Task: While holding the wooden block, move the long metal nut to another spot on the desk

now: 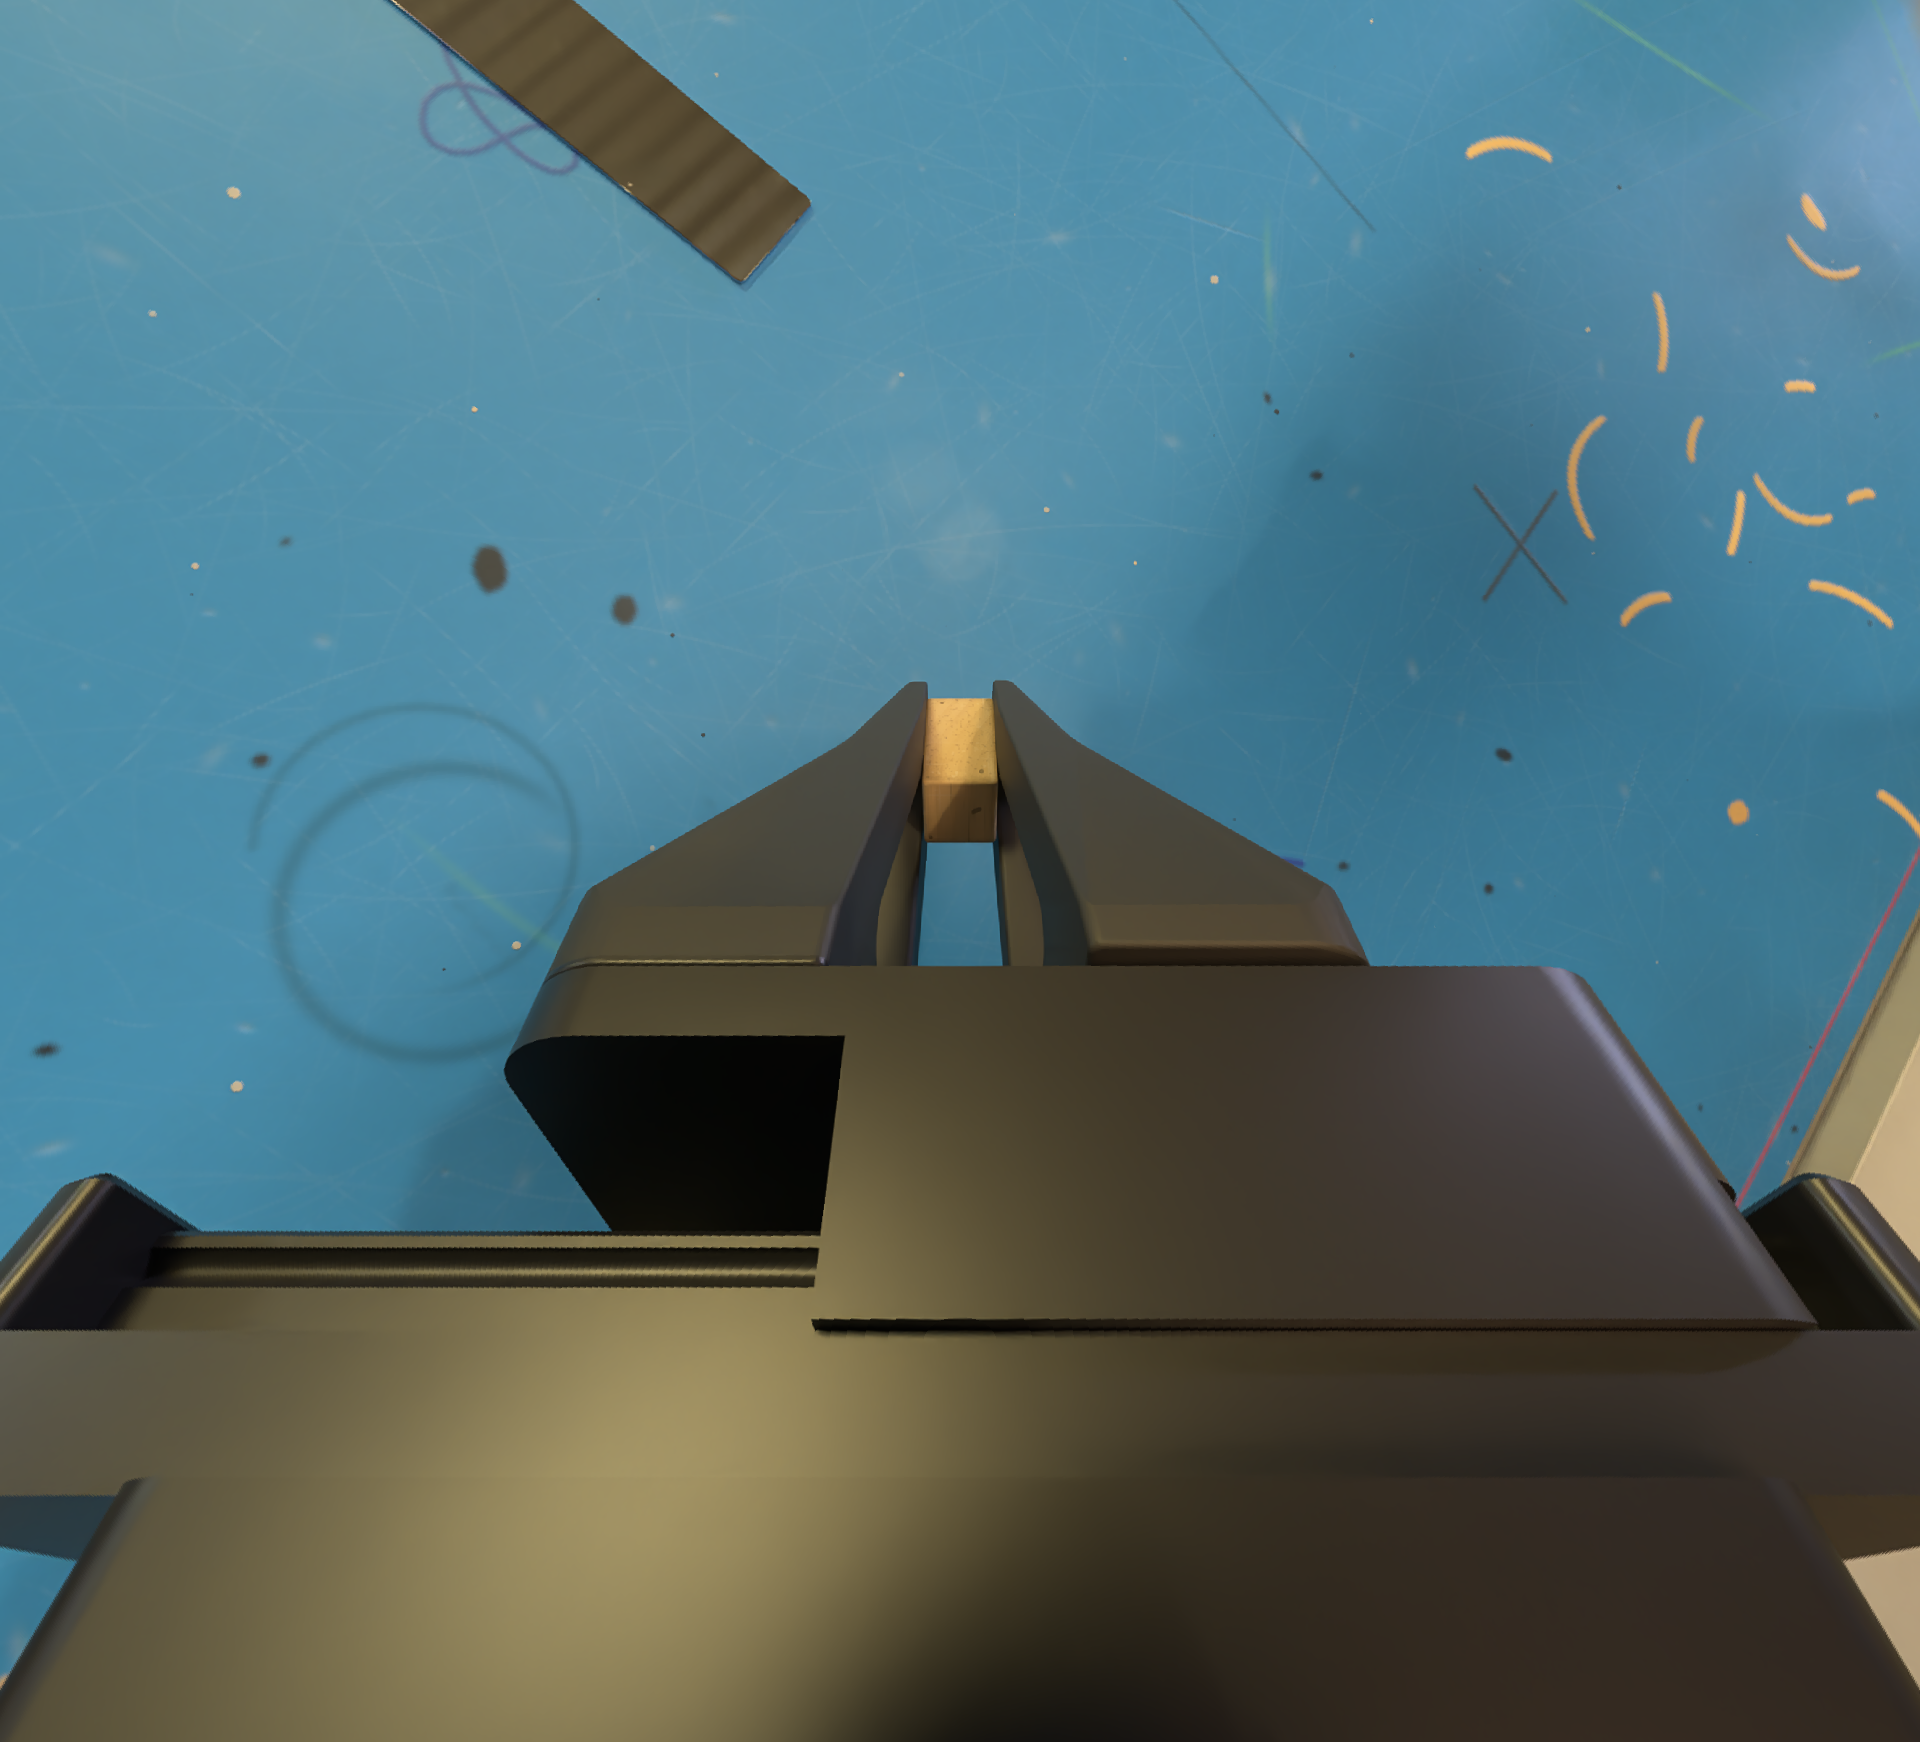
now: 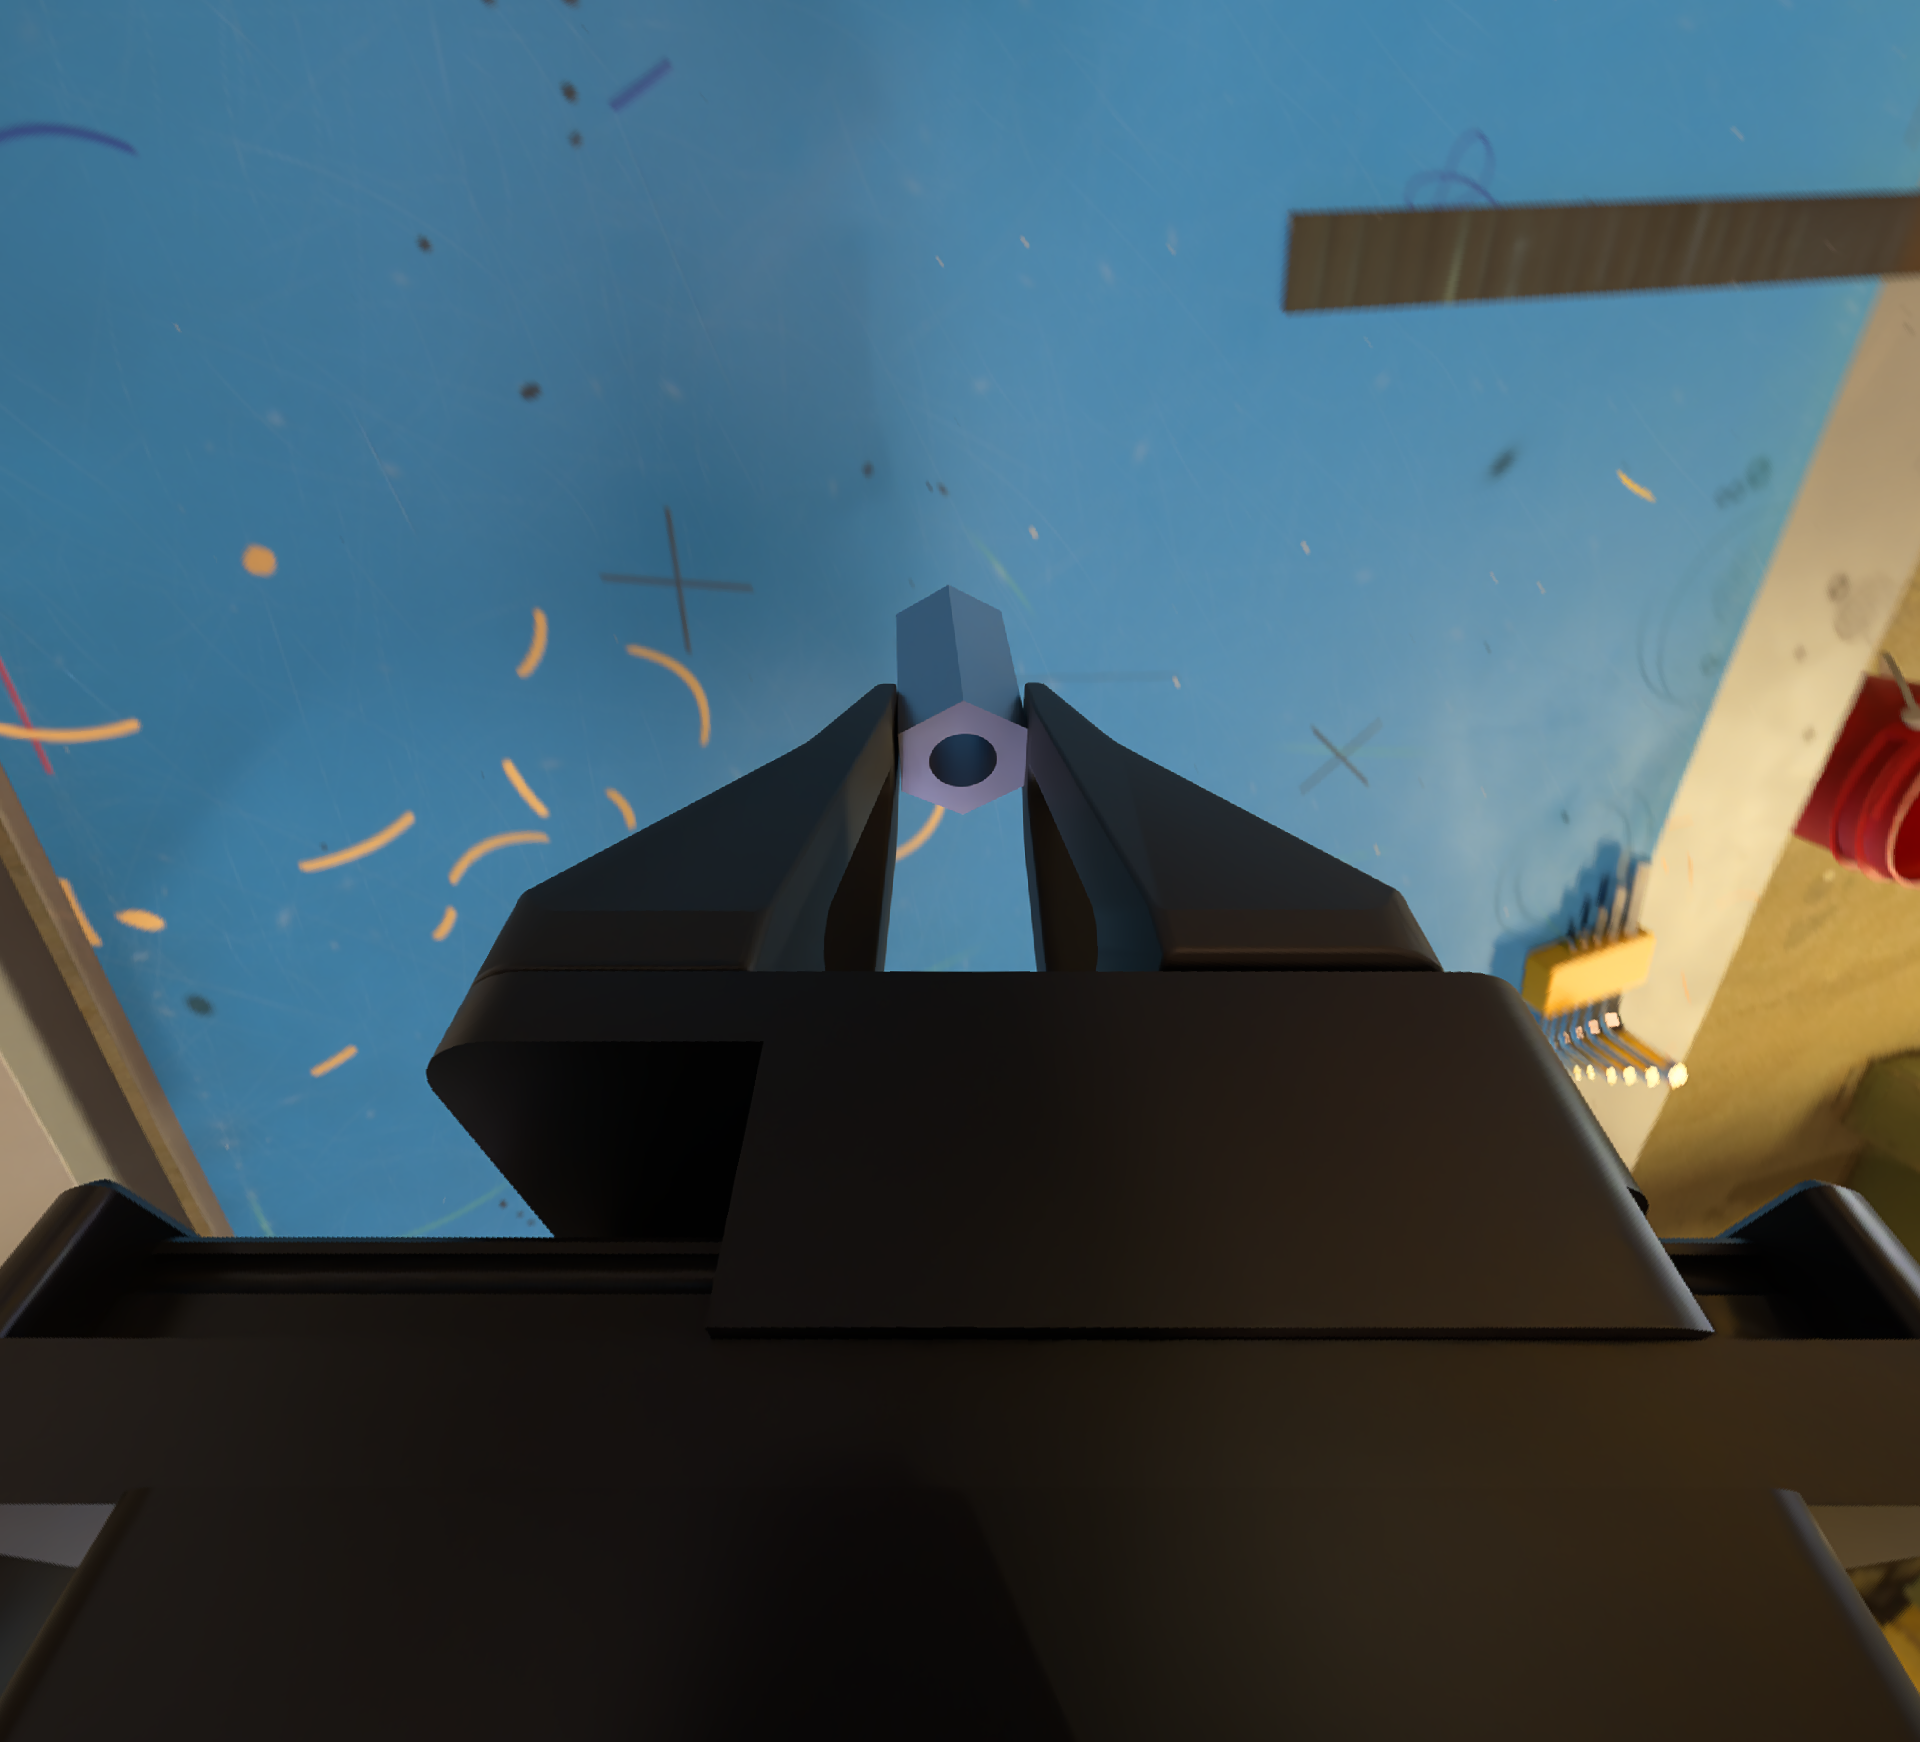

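Around the left gripper point(image 1: 959, 705), which is clamped on the wooden block point(image 1: 959, 762), the blue desk point(image 1: 1039, 404) lies bare ahead and to both sides. The only thing in the way is a flat dark strip point(image 1: 520, 40), well ahead to the left.

The right gripper point(image 2: 961, 705), closed on the long metal nut point(image 2: 954, 695), has bare surface ahead and left. Ahead to its right lies the same strip point(image 2: 1600, 253); just right of its body sits a pinned chip point(image 2: 1590, 991), with a red ribbed part point(image 2: 1870, 819) beyond the desk edge.

I find no readable words, brands or numbers here — only pen marks on the blue desk top point(image 2: 1039, 238): two drawn crosses point(image 2: 677, 583) near its middle — neither spells anything.
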`<state>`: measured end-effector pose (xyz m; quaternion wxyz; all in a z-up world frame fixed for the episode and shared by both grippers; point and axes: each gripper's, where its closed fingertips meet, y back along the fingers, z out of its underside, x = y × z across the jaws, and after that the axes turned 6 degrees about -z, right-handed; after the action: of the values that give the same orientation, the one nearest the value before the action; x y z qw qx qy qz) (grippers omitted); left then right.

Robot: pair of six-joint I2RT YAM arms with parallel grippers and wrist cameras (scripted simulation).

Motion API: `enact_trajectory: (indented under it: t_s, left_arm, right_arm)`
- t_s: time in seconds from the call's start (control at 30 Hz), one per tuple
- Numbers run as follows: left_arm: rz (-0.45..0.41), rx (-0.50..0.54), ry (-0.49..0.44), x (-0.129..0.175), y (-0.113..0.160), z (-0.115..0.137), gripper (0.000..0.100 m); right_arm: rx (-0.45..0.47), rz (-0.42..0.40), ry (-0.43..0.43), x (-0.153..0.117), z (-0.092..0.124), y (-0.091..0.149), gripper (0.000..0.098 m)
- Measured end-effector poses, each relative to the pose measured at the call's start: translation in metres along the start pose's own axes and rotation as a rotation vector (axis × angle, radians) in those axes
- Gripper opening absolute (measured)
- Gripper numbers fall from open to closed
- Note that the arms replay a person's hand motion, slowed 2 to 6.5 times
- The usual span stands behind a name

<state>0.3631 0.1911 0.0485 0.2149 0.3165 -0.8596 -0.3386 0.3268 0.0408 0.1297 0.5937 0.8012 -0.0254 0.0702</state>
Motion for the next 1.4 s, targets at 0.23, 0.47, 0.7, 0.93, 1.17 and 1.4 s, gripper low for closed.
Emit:
enact_trajectory:
  t_s: [0.23,0.47,0.7,0.93,1.17,1.4]
  left_arm:
    - [0.000,0.000,0.000,0.000,0.000,0.000,0.010]
    - [0.000,0.000,0.001,0.000,0.000,0.000,0.010]
    - [-0.001,0.002,0.002,0.000,0.000,0.000,0.010]
    - [-0.001,0.001,0.005,0.001,-0.001,0.001,0.010]
    - [-0.001,0.002,0.007,0.001,-0.001,0.001,0.010]
    - [-0.002,0.003,0.007,0.000,-0.001,0.001,0.010]
  right_arm:
    - [-0.061,0.129,-0.104,0.013,0.064,0.053,0.0198]
    - [-0.217,0.163,-0.229,0.011,0.142,0.074,0.0198]
    - [-0.334,0.101,-0.347,-0.003,0.202,0.063,0.0198]
    - [-0.412,0.020,-0.412,-0.019,0.240,0.035,0.0198]
    - [-0.487,-0.034,-0.427,-0.030,0.262,0.012,0.0198]
    - [-0.530,-0.049,-0.434,-0.031,0.274,0.000,0.0198]
